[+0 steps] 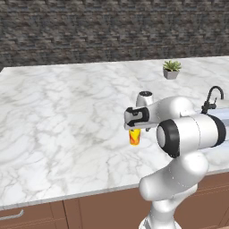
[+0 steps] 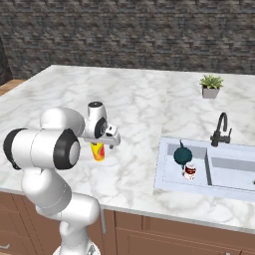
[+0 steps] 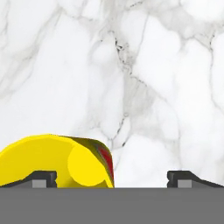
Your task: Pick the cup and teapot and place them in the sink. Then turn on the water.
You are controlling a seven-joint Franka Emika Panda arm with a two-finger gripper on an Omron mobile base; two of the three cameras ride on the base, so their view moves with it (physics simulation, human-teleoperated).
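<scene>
The yellow cup with its orange-red patch stands upright on the marble counter. My gripper hangs just above it, pointing down. In the hand view the cup sits low and left, close to the left fingertip, and the gripper is open with its jaws wide apart and nothing gripped. From the right base view the gripper is over the cup. The dark teal teapot rests in the small side basin of the sink. The black faucet rises behind the sink, with no stream running.
A red-and-white can stands in the side basin just in front of the teapot. A small potted plant sits far back on the counter. The marble counter stretches wide to the left. A dark stone wall runs behind it.
</scene>
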